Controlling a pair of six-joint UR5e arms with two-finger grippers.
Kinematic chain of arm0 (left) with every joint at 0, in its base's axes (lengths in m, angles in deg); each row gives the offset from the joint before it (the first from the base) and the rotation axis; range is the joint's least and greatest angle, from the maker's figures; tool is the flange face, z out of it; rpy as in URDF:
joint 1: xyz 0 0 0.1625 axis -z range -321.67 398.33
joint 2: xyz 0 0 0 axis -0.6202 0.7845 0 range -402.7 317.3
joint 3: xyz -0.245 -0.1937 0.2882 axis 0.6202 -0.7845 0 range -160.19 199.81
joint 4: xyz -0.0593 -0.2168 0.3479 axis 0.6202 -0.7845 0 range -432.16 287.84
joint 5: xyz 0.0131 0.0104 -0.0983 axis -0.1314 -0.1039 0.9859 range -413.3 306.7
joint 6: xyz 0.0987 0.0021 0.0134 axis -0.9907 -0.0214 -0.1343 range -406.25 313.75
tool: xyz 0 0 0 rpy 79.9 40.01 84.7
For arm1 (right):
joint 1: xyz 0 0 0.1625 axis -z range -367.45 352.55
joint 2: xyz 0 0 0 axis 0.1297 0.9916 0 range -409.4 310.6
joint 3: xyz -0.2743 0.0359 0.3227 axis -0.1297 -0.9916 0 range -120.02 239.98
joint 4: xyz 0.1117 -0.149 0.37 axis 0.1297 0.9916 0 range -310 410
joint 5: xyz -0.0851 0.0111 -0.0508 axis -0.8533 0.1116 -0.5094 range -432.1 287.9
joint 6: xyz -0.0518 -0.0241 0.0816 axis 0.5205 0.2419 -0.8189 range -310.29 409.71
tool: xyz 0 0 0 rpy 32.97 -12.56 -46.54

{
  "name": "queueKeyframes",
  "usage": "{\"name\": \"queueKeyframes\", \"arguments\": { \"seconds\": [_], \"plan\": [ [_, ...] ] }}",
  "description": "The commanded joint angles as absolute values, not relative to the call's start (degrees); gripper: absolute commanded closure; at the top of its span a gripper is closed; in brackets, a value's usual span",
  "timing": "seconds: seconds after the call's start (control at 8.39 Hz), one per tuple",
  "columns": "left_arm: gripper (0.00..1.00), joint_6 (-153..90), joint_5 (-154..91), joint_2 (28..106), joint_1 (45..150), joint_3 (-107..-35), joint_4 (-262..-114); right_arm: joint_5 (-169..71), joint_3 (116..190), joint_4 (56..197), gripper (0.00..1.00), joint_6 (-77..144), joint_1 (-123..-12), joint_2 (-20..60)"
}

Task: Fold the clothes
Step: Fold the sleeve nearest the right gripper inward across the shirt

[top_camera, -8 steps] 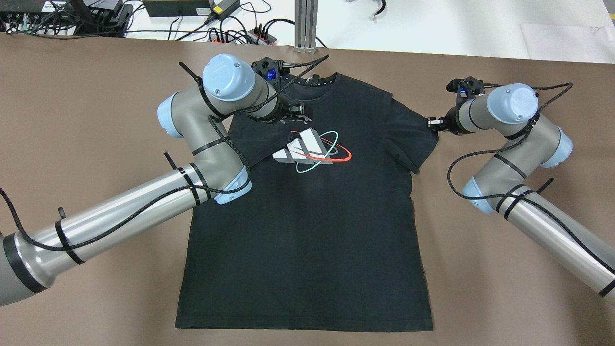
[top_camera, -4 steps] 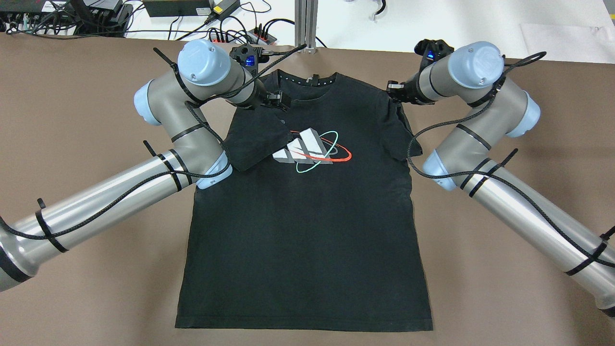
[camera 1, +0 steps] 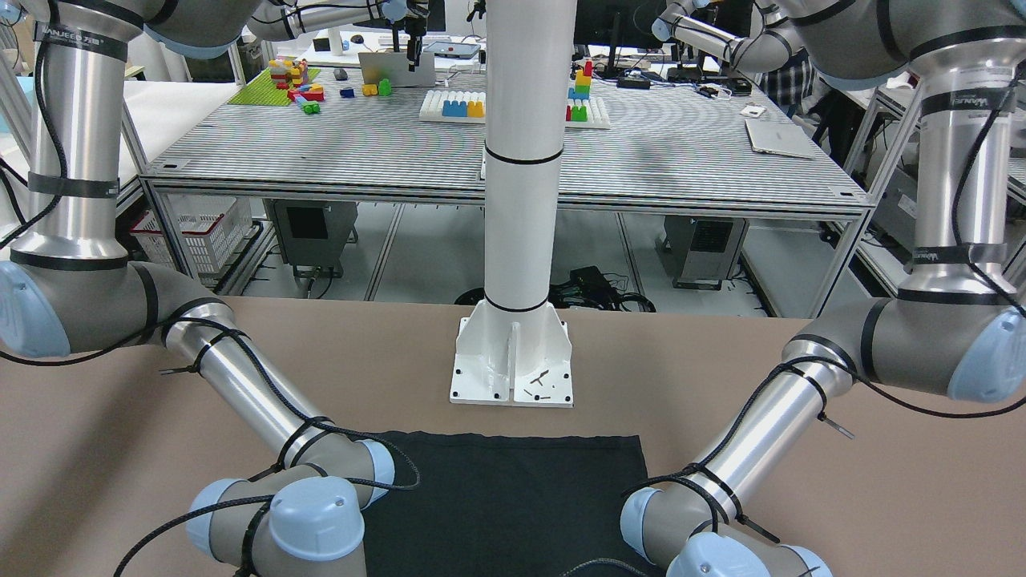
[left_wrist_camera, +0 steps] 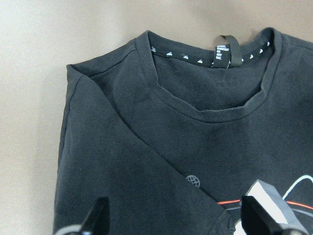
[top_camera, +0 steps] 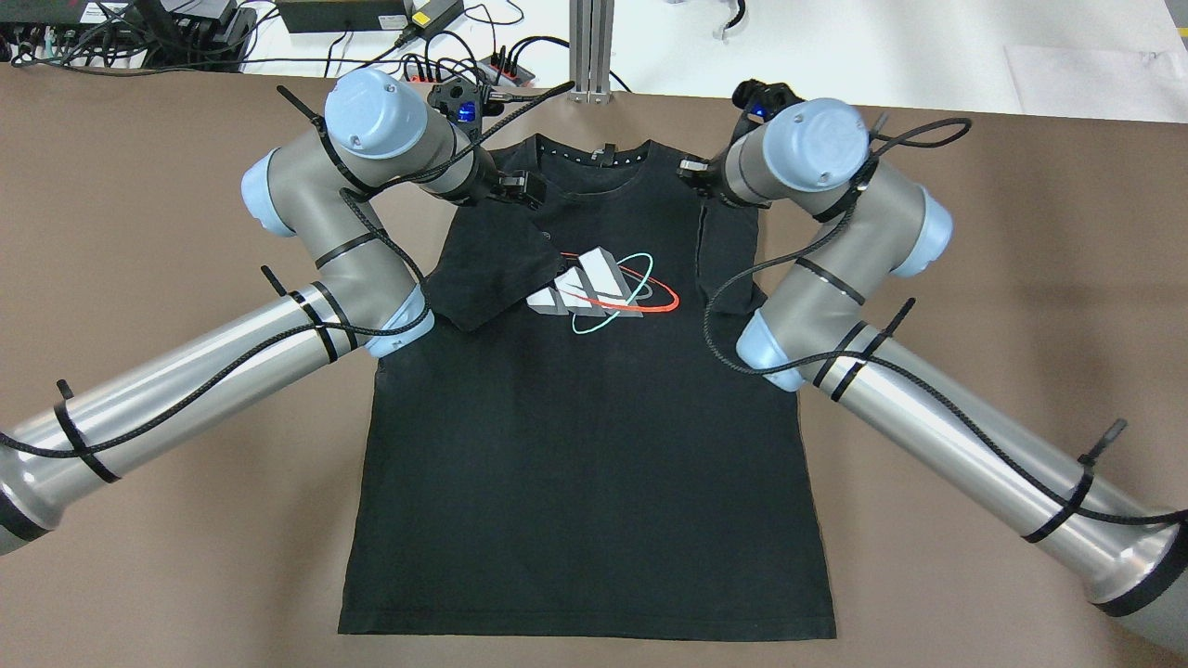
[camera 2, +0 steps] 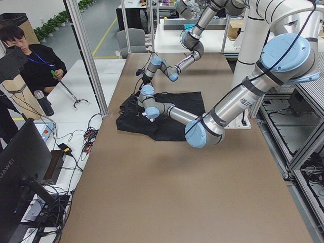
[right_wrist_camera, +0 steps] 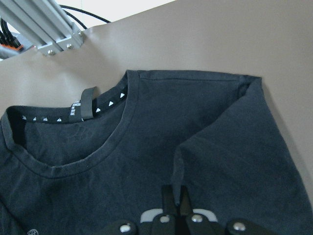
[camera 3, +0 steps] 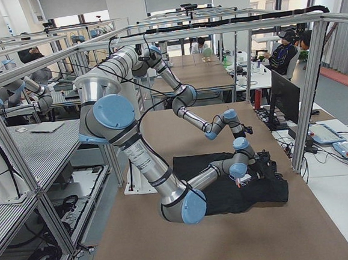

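Brown sheeting covers the long table (top_camera: 1021, 232), which stands in a lab hall among framed workbenches; one bench behind the robot carries coloured blocks (camera 1: 296, 80), and a person (camera 2: 35, 66) sits beyond the table's far edge near a dark monitor (camera 2: 25, 172). A white pillar (camera 1: 521, 160) rises from a base plate (camera 1: 513, 377) bolted near the robot's edge of the table, and along the far edge run an aluminium post (top_camera: 591, 46) and a tangle of power strips and cables (top_camera: 464, 65). The left arm (top_camera: 186, 390) and the right arm (top_camera: 928, 436) reach in from either side, and their elbows and wrists hide both shoulders of the garment from above. The black T-shirt (top_camera: 594, 464) lies flat in the middle of the table, collar (top_camera: 594, 153) towards the far edge and straight hem towards the base plate, apart from it. A white, red and teal logo (top_camera: 603, 283) marks the chest. Its left sleeve (top_camera: 492, 269) is folded in across the chest, its corner just touching the logo, and the left jaws stand wide apart above it with nothing between them. The right sleeve (top_camera: 729, 241) is drawn inward over the body, and the right jaws are closed narrowly on a raised ridge of it beside the collar.
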State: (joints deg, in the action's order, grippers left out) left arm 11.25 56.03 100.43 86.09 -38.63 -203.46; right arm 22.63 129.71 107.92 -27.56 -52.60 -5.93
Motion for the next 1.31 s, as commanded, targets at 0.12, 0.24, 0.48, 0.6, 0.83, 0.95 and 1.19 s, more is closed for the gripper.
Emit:
{"name": "queueKeyframes", "arguments": {
  "seconds": [0.12,0.24,0.48,0.6,0.83,0.95,1.19],
  "plan": [
    [0.05,11.1,56.1,100.4,86.2,-38.6,-203.5,18.3,127.3,108.1,0.08,-26.8,-49.1,-7.1],
    [0.05,11.1,56.1,100.5,86.2,-38.7,-203.5,18.4,127.6,108.0,0.07,-26.2,-49.2,-7.2],
    [0.05,11.4,58.8,100.4,86.9,-41.9,-202.9,18.9,129.0,108.0,0.06,-22.5,-49.3,-6.8],
    [0.05,13.5,58.8,100.0,86.8,-43.0,-203.0,19.3,130.9,108.2,0.06,-22.6,-49.3,-5.7],
    [0.05,22.3,58.3,96.8,86.7,-48.2,-203.0,20.3,136.1,108.4,0.07,-23.4,-49.1,-1.9],
    [0.05,26.1,57.7,93.0,86.1,-52.7,-203.1,21.1,141.3,108.5,0.08,-27.3,-48.0,2.3],
    [0.05,34.3,52.1,81.7,80.9,-67.1,-203.2,21.8,154.0,109.4,0.09,-33.9,-43.4,11.6]
  ]
}}
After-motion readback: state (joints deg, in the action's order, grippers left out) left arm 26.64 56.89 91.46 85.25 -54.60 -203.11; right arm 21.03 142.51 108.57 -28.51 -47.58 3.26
